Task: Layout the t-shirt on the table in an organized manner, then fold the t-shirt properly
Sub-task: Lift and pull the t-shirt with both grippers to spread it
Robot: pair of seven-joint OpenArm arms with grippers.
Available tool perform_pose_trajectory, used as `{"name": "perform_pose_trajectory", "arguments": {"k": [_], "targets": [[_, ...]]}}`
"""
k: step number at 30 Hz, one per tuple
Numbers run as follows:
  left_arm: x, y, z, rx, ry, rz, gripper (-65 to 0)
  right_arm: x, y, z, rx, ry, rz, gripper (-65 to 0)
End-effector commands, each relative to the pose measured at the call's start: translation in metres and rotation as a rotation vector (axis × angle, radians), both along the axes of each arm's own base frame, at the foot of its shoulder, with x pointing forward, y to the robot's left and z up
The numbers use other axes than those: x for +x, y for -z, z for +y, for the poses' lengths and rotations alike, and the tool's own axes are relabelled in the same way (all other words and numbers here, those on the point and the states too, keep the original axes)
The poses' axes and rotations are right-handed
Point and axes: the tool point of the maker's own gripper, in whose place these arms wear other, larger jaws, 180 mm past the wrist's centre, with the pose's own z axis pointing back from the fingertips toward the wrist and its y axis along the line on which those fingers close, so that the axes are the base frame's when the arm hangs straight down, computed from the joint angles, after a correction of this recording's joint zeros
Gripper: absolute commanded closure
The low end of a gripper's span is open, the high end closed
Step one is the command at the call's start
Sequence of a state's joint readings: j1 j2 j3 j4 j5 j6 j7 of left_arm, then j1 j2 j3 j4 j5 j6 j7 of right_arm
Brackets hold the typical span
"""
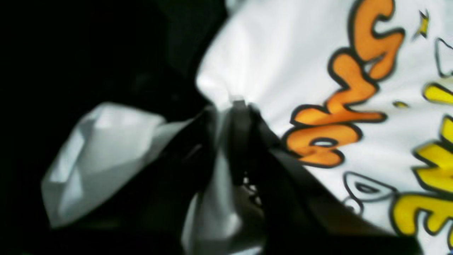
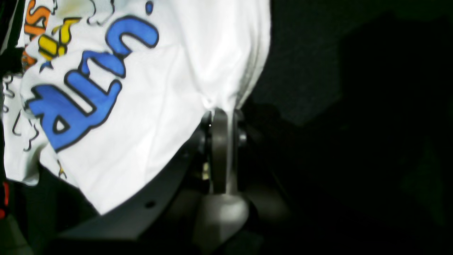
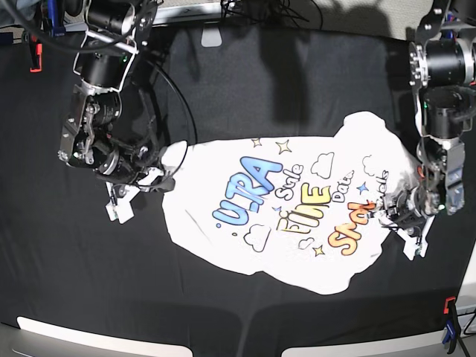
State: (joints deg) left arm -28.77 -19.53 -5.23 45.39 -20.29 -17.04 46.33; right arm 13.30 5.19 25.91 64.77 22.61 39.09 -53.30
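Note:
The t-shirt [image 3: 223, 238] lies print-up and rumpled on the black table [image 3: 223, 89], its blue, yellow and orange lettering showing. In the base view my right gripper [image 3: 163, 181] is shut on the shirt's left edge, where the cloth bunches. The right wrist view shows its fingers [image 2: 219, 148] pinching a white hem [image 2: 219, 101] beside the blue letters [image 2: 81, 95]. My left gripper [image 3: 393, 213] is shut on the shirt's right edge near the orange word. In the left wrist view its dark fingertips [image 1: 240, 120] clamp gathered white cloth [image 1: 283, 53].
Black table top surrounds the shirt on every side. A red clamp [image 3: 33, 56] sits at the far left edge. Another clamp [image 3: 448, 311] is at the near right corner. Cables and stands [image 3: 245, 9] run along the back edge.

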Motion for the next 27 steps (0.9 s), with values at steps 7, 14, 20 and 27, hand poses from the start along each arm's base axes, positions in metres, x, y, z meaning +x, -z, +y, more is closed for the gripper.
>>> {"name": "perform_pose_trajectory", "arguments": {"k": [7,14,20,27], "targets": [[-0.045,-0.010,-0.047,-0.284,0.211,0.205,0.0,-0.005,-0.034,-0.043,-0.073,-0.030,-0.045,0.0],[-0.094,-0.014,-0.091,-0.599,0.327,0.253,0.0,-0.014,-0.066,-0.102,-0.202,-0.042,-0.062,0.0],[-0.118,-0.011,-0.103,-0.750,0.306,0.229,0.0,-0.018,-0.087,-0.156,-0.336,-0.021,-0.056,0.0],[-0.143,-0.010,-0.110,-0.750,0.346,0.208,0.0,-0.022,-0.105,-0.189,-0.420,-0.007,-0.053,0.0]]}}
